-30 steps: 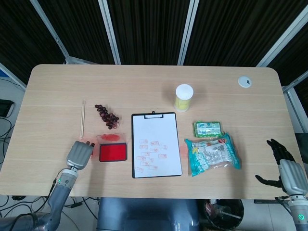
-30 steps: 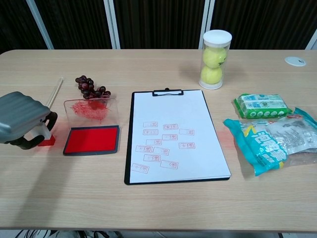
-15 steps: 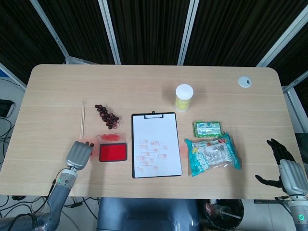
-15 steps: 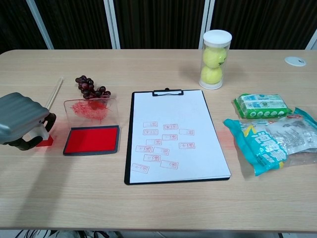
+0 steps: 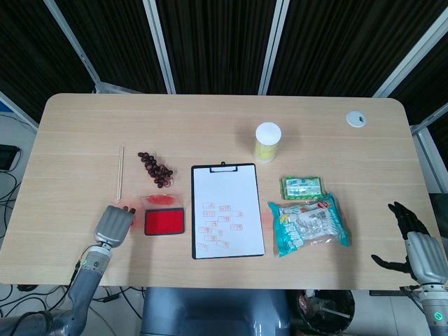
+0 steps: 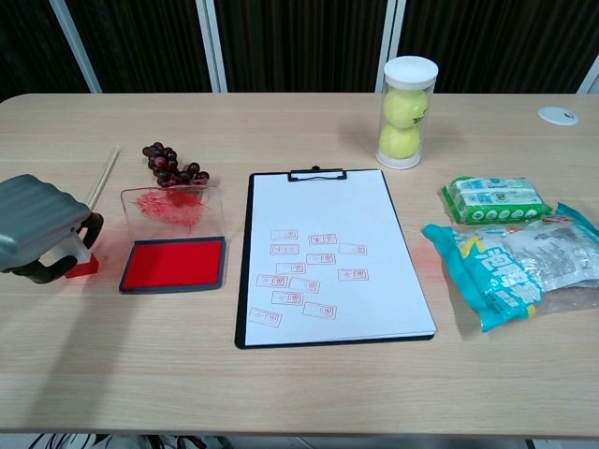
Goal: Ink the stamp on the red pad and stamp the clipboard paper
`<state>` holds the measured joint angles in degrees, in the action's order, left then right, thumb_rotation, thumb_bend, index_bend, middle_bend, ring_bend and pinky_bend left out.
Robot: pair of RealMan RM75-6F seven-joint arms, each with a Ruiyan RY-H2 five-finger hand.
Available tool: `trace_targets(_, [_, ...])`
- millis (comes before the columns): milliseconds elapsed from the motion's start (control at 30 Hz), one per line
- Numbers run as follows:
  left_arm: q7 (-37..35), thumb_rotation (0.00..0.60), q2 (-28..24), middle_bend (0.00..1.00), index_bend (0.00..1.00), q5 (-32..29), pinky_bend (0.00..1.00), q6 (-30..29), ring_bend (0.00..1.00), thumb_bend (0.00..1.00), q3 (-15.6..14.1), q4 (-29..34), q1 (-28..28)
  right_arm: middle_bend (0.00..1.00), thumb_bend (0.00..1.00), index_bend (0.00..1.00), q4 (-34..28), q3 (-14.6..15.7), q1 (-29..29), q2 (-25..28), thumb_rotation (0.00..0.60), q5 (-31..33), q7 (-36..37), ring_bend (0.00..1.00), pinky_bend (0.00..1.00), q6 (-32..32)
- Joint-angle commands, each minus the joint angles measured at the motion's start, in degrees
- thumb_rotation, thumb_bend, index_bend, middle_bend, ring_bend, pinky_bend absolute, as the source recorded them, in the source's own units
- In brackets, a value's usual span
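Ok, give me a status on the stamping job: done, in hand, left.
Done: the clipboard paper already carries a cluster of red stamp marks, and the red pad lies open with its lid folded back. In hand: the left hand grips the stamp on the table, left of the pad. The right hand hangs open off the table's edge. Left: ink the stamp on the pad, then press it on the paper.

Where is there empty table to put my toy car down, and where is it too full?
The widest bare patch is the far side of the table, behind the grapes, clipboard and ball tube. The front strip below the clipboard is also bare. It's crowded on the left, where the left hand, red pad and grapes bunch up, and around the snack bags.
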<state>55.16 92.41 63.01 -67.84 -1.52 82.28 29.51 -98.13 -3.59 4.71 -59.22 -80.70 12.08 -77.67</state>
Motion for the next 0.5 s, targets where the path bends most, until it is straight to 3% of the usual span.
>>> trace_targets(33, [0.1,0.6,-0.1,0.55,0.41,-0.1,1.0,0.1,0.99,0.43,0.1,0.1,0.0,0.0,0.17,0.0,0.0,0.0,0.0,0.0,0.6,0.0,0.0,0.0,0.13,0.0])
trace_targets(500, [0.6,0.6,-0.5,0.53,0.39,-0.2,1.0,0.4,0.98,0.39,0.3,0.4,-0.1,0.0,0.17,0.0,-0.1,0.0,0.0,0.0,0.6,0.1,0.0,0.0,0.13,0.0])
